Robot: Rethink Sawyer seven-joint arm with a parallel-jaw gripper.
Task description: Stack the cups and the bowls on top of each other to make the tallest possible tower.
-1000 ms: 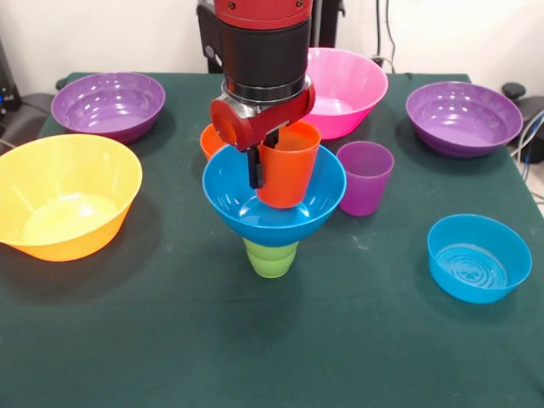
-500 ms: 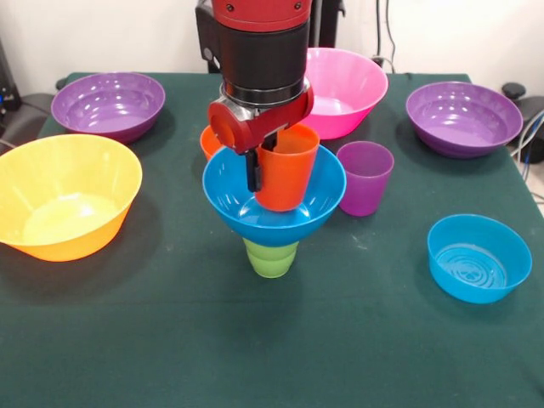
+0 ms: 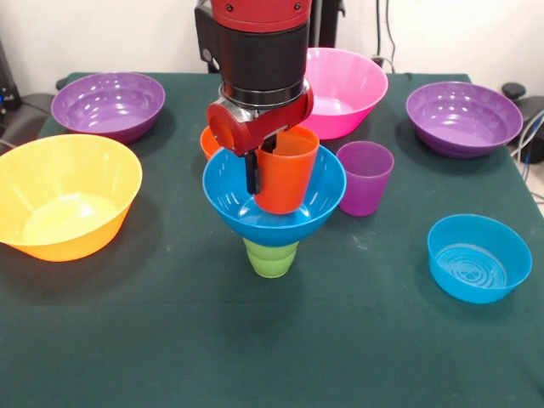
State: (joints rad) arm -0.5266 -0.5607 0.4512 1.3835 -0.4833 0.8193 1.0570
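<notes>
At frame centre the hand is clamped on the upright orange cup, directly above the blue bowl.

Orange cup inside blue bowl

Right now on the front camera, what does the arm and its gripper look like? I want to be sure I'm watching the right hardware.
The arm is a thick cylinder: glossy red shell on top, a black sleeve below, then a thin silver ring. Under it sits a red wrist block with a round red cap. The gripper shows one slim black finger. No cables or markings visible.
</notes>
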